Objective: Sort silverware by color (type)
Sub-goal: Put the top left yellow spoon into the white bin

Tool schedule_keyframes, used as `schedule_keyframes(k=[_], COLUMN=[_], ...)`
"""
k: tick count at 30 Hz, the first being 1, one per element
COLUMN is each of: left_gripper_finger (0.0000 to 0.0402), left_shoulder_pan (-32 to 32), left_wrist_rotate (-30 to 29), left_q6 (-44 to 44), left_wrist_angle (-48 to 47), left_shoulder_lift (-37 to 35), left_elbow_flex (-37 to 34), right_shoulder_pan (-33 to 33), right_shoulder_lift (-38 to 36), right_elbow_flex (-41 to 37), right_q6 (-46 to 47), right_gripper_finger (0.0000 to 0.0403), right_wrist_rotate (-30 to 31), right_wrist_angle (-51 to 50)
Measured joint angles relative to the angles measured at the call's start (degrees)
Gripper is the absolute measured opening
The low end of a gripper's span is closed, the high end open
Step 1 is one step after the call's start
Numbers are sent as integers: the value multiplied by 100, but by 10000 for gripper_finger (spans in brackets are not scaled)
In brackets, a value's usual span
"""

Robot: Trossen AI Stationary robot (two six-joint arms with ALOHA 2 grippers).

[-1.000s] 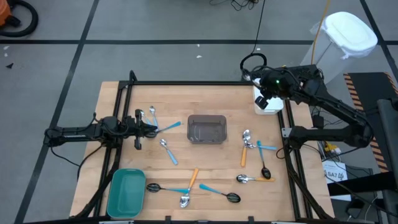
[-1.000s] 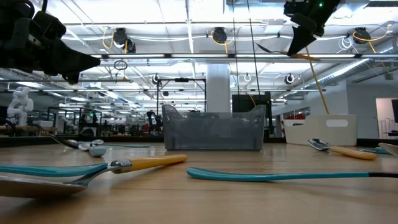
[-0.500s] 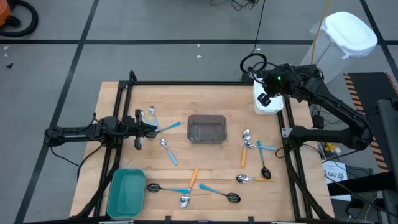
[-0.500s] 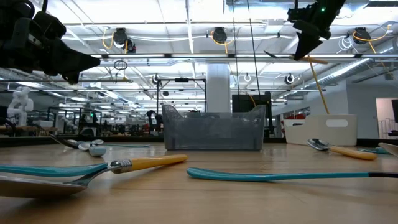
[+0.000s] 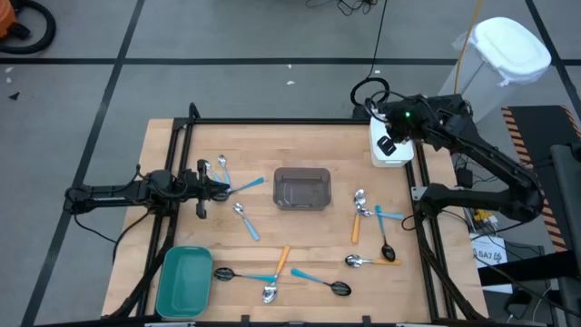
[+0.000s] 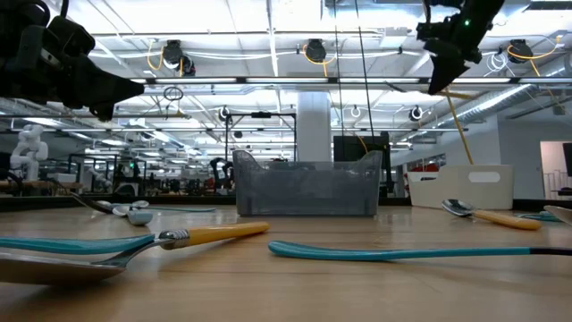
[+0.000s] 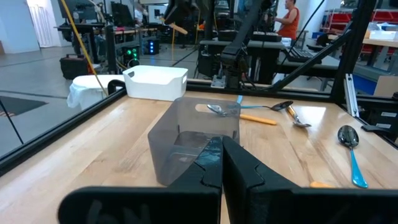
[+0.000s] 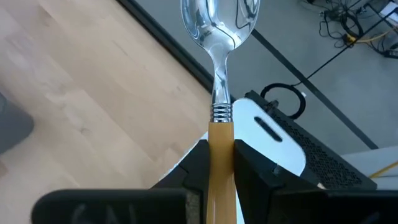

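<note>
My right gripper [image 5: 393, 136] hangs high over the white bin [image 5: 388, 151] at the table's far right corner, shut on an orange-handled spoon with a silver bowl [image 8: 219, 18]. My left gripper [image 5: 223, 188] waits shut near the table's left side, by two blue-handled silver spoons [image 5: 223, 168]. Other spoons lie flat on the wood: a silver one with a blue handle [image 5: 245, 221], black ones with blue handles [image 5: 234, 274] [image 5: 320, 282] [image 5: 385, 238], and silver ones with orange handles [image 5: 278, 271] [image 5: 358, 216] [image 5: 370, 262]. My right gripper pinches the spoon's orange handle [image 8: 219, 146] between its two fingers, close to the ribbed collar where the metal neck begins. The fingers lie along the handle, and the silver bowl sticks out past the fingertips. The spoon is lifted clear, high above the table [image 6: 444, 76].
A clear grey bin [image 5: 302, 189] stands at the table's middle and a teal bin [image 5: 184, 282] at its near left corner. A black frame [image 5: 272, 123] runs around the table. Bare wood [image 5: 300, 145] lies between the grey bin and the far edge.
My right gripper has carried the spoon a little toward the table's right edge, staying high over the white bin, and has turned somewhat. It has stayed shut on the handle.
</note>
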Motion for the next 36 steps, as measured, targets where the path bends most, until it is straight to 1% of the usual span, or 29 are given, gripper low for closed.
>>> schedule_keyframes(k=[5, 10, 26, 36], left_gripper_finger=[1, 1, 1, 1], left_shoulder_pan=[0, -1, 0, 0], left_wrist_rotate=[0, 0, 0, -1], left_q6=[0, 0, 4, 4], left_wrist_angle=[-1, -2, 0, 0], left_shoulder_lift=[0, 1, 0, 0], left_elbow_flex=[0, 0, 0, 0], right_shoulder_pan=[-172, -377, -896, -913], right_shoulder_lift=[-131, -148, -148, -148], right_elbow_flex=[-456, -638, -1859, -2122], right_q6=[23, 147, 411, 598], right_gripper_finger=[48, 48, 48, 48], right_wrist_rotate=[198, 450, 431, 562], right_wrist_angle=[285, 293, 1557, 1912])
